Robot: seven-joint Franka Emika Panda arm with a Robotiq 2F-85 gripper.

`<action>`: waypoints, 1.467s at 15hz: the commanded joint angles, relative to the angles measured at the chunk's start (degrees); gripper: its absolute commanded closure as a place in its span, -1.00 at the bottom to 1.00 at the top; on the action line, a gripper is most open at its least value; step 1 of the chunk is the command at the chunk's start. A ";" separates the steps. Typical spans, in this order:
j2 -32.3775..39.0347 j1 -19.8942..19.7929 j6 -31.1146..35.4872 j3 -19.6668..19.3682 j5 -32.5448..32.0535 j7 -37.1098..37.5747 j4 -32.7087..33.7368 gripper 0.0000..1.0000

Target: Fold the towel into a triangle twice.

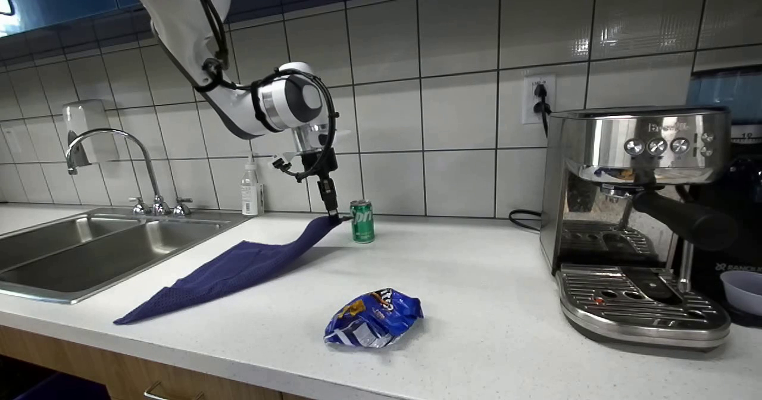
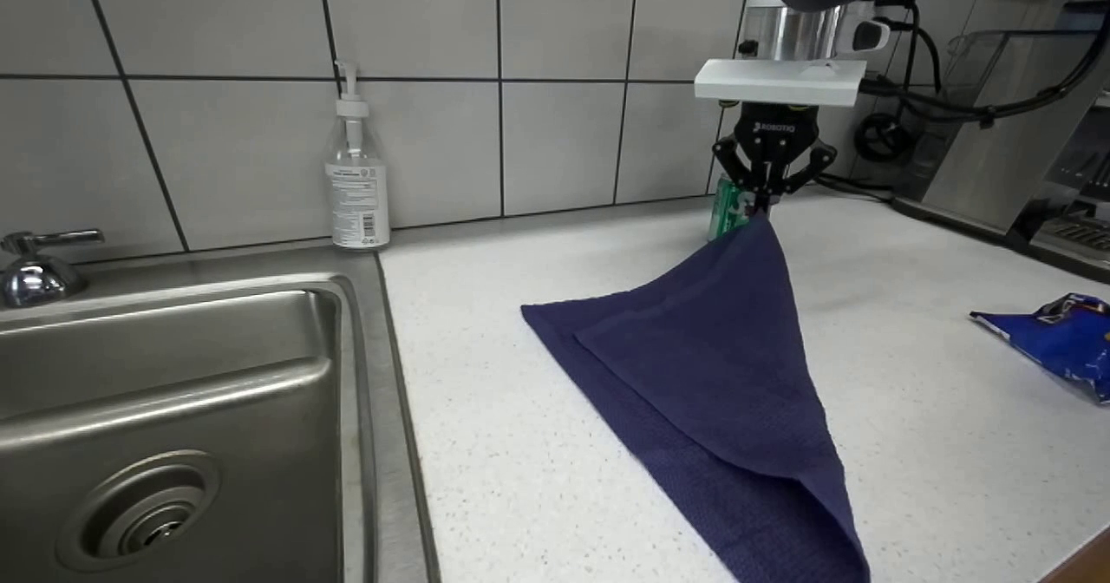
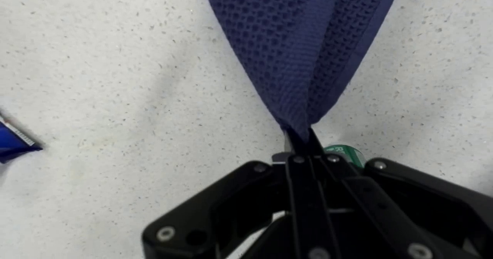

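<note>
The dark navy-blue towel lies partly on the white counter in both exterior views (image 1: 238, 269) (image 2: 720, 366). It is folded, with one layer lying over another and an open fold at its near edge. One corner is lifted a little off the counter. My gripper (image 1: 333, 214) is shut on that corner, beside the green can. The gripper also shows in an exterior view (image 2: 761, 207) and in the wrist view (image 3: 302, 137), where the textured towel (image 3: 285, 39) narrows into the fingertips. The cloth between the fingers is mostly hidden.
The green can (image 1: 362, 224) stands right behind the gripper, close to the fingers. A blue snack packet (image 1: 375, 319) lies toward the counter's front. A steel sink (image 2: 390, 427) and a soap bottle (image 2: 358, 193) are on one side. An espresso machine (image 1: 643, 150) stands on the other.
</note>
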 commanded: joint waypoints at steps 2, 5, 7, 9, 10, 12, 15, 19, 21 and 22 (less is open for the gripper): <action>-6.59 0.61 3.80 0.94 -1.41 -0.69 -6.60 0.99; -9.87 0.71 5.75 1.74 -1.89 -1.54 -9.91 0.99; -12.31 0.88 7.54 2.30 -2.48 -1.94 -12.63 0.99; -14.73 0.93 9.38 2.97 -2.88 -2.84 -15.45 0.99; -16.08 0.93 10.02 3.42 -3.00 -3.44 -16.89 0.99; -17.74 0.78 10.84 4.62 -2.33 -4.88 -18.86 0.99; -20.36 0.68 11.86 6.35 -1.72 -6.77 -21.75 0.99; -22.40 0.80 12.52 8.59 -1.32 -8.49 -24.07 0.99; -23.18 0.85 12.91 9.59 -0.98 -9.25 -24.99 0.99; -23.57 0.85 13.14 10.05 -0.72 -9.80 -25.46 0.99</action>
